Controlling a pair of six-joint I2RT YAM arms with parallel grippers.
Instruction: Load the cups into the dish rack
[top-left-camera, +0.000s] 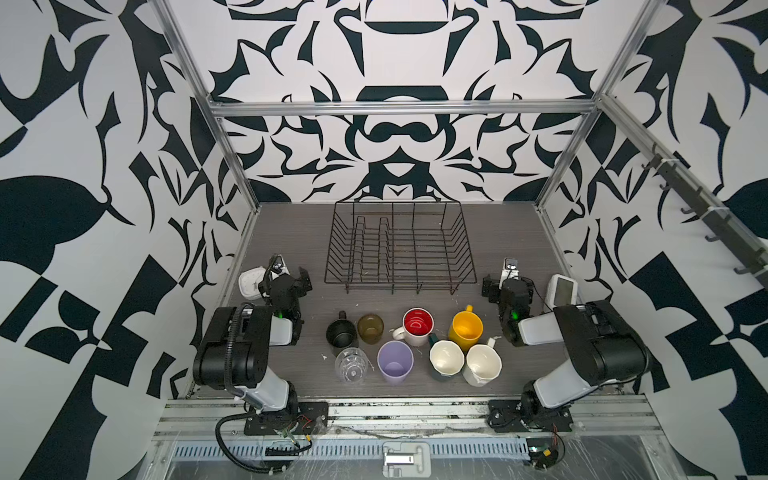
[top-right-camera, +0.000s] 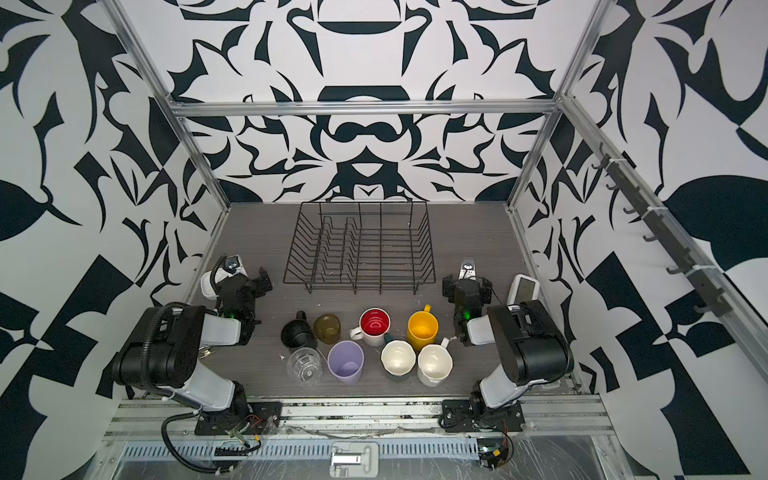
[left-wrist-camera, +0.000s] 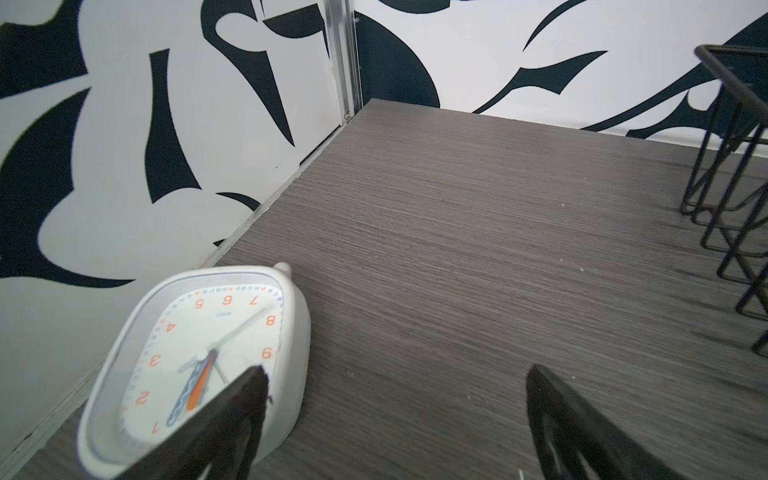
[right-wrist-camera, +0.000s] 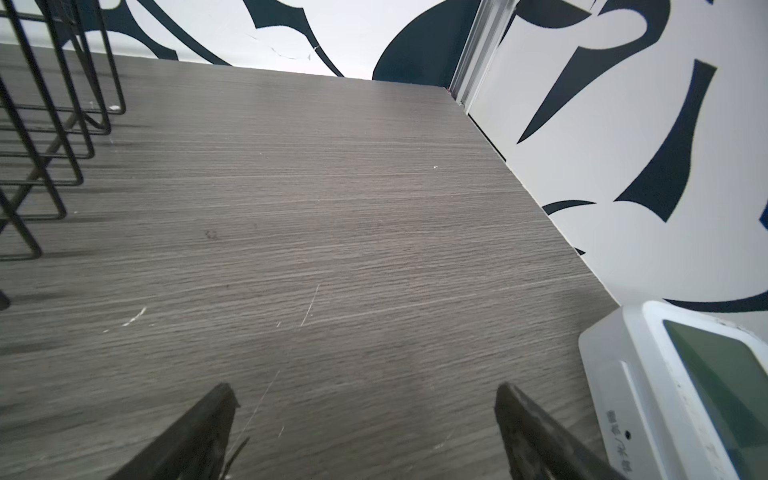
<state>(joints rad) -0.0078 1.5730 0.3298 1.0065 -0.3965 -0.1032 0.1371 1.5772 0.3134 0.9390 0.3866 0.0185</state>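
Note:
Several cups stand upright in two rows at the table's front: black mug, amber glass, red-inside white mug, yellow mug, clear glass, lilac tumbler, cream-inside teal mug, white mug. Behind them sits the black wire dish rack with nothing in it. My left gripper hovers open over bare table, left of the rack's front corner. To the right of the rack, my right gripper is open too, and holds nothing.
A white analog clock lies by the left wall, under my left gripper's one finger. By the right wall a white device with a screen leans beside the right arm. Patterned walls and aluminium posts enclose the table.

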